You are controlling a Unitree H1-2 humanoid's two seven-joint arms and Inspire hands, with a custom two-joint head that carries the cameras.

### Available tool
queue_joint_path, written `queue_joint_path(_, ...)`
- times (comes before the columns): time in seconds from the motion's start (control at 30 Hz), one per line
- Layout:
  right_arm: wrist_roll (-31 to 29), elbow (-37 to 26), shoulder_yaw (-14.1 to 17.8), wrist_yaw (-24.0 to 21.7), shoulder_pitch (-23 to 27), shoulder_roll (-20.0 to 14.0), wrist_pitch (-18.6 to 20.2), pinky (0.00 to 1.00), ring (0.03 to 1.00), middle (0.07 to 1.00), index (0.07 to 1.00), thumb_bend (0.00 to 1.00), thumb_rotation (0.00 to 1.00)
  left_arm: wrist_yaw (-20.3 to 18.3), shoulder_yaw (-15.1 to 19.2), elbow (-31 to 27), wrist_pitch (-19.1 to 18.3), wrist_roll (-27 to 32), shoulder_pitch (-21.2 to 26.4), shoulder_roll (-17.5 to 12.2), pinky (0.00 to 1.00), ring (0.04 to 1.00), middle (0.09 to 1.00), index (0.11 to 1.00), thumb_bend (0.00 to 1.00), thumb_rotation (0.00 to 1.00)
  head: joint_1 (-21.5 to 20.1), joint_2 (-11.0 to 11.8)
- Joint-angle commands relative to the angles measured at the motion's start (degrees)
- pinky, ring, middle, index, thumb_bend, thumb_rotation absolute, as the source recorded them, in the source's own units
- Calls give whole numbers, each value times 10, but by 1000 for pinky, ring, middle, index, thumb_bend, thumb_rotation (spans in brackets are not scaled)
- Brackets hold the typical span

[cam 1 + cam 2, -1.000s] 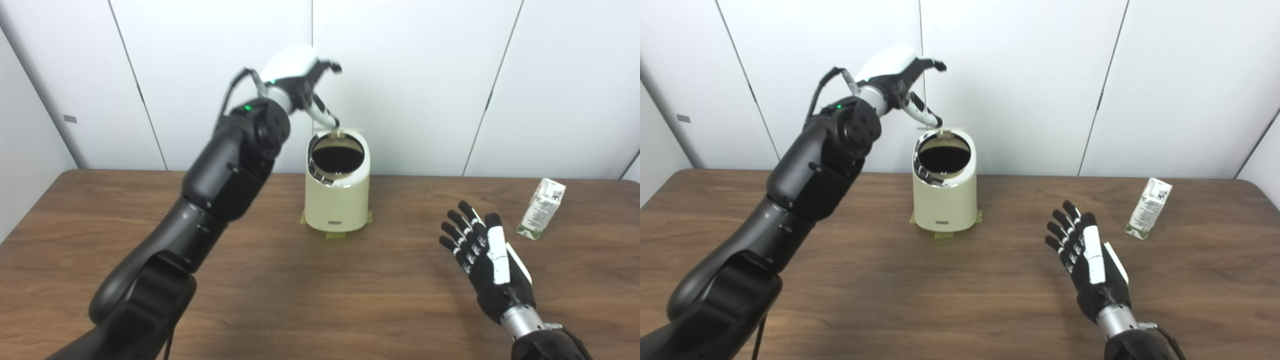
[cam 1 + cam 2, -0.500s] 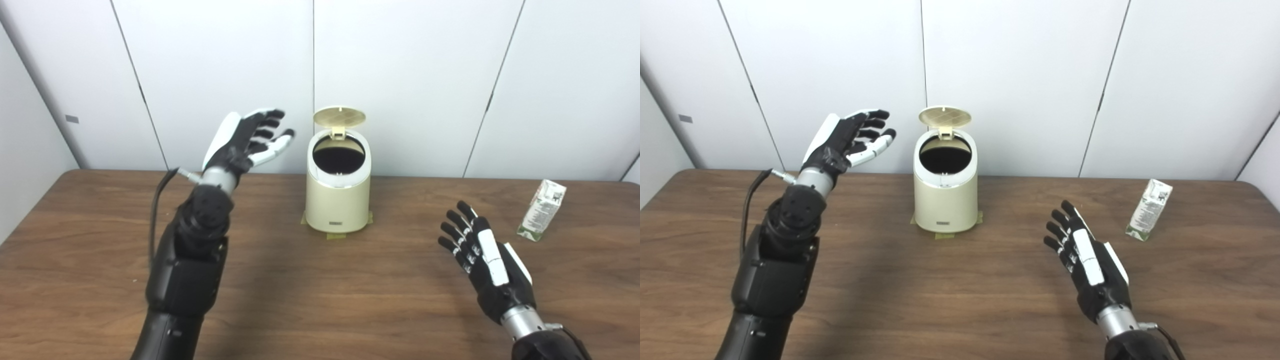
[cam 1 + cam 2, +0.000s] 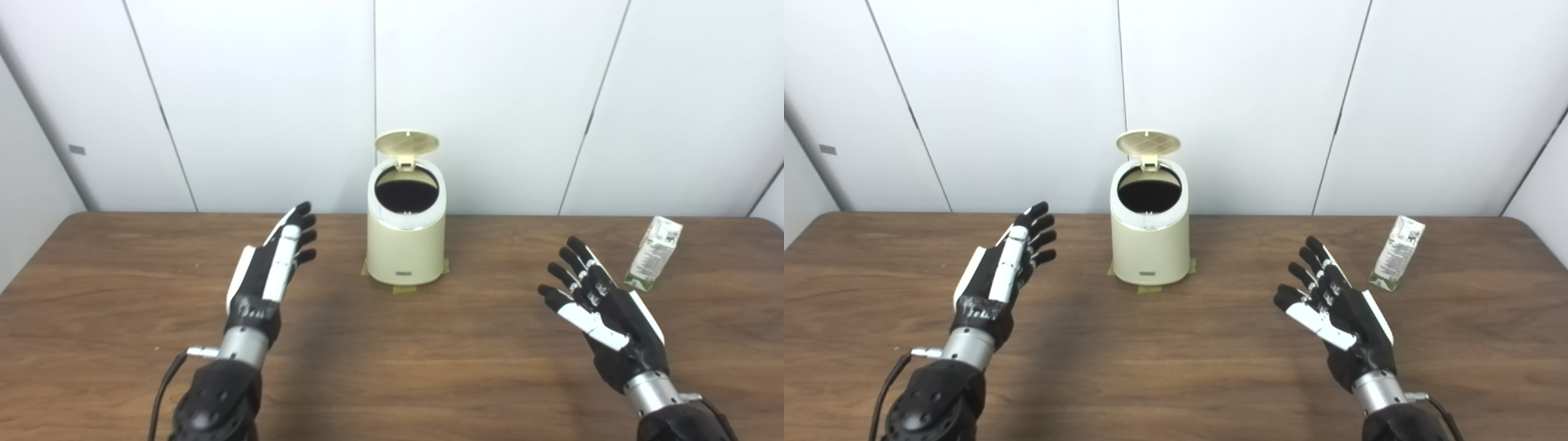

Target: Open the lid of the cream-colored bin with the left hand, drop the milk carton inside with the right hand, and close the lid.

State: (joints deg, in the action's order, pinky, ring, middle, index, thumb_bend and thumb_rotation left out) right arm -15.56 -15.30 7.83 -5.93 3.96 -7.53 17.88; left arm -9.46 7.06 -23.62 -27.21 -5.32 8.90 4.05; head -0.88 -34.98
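Lid point(image 3: 407, 142) of the cream bin point(image 3: 406, 248) stands upright, mouth exposed: opening step done. Milk carton point(image 3: 653, 253) upright on the surface point(image 3: 392, 367), far right, untouched. Left hand point(image 3: 266, 278) and right hand point(image 3: 603, 309) both empty, fingers spread. Left to do: grasp, drop, close.

- The cream-colored round plastic bin point(image 3: 406, 248) sits at the desk's back middle, its round lid point(image 3: 407, 143) flipped up, dark inside.
- The small green-and-white milk carton point(image 3: 653, 252) stands far right, tilted.
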Motion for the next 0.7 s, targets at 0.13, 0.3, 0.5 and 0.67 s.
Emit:
queue_joint_path(0.13, -21, -13, 43, 0, 5, -23, -31, 771, 921, 965, 917, 909, 206, 13, -25, -34, 5, 35, -17, 8, 983, 978, 982, 993, 505, 1000, -23, -1)
queue_joint_path(0.3, -18, -52, 70, 12, -7, -38, -13, 655, 852, 906, 867, 887, 179, 36, -21, -22, 11, 58, -28, 18, 973, 974, 980, 980, 503, 1000, -51, -2)
queue_joint_path(0.5, 16, -58, 105, 61, -16, -47, -17, 646, 801, 846, 802, 864, 99, 50, -32, -4, 21, 62, -31, 9, 971, 977, 983, 983, 509, 1000, -66, -3)
queue_joint_path(0.67, 28, -62, 126, 77, -16, -65, -8, 609, 750, 836, 794, 823, 42, 51, -34, 5, 19, 69, -27, -2, 994, 985, 991, 989, 513, 1000, -92, -7)
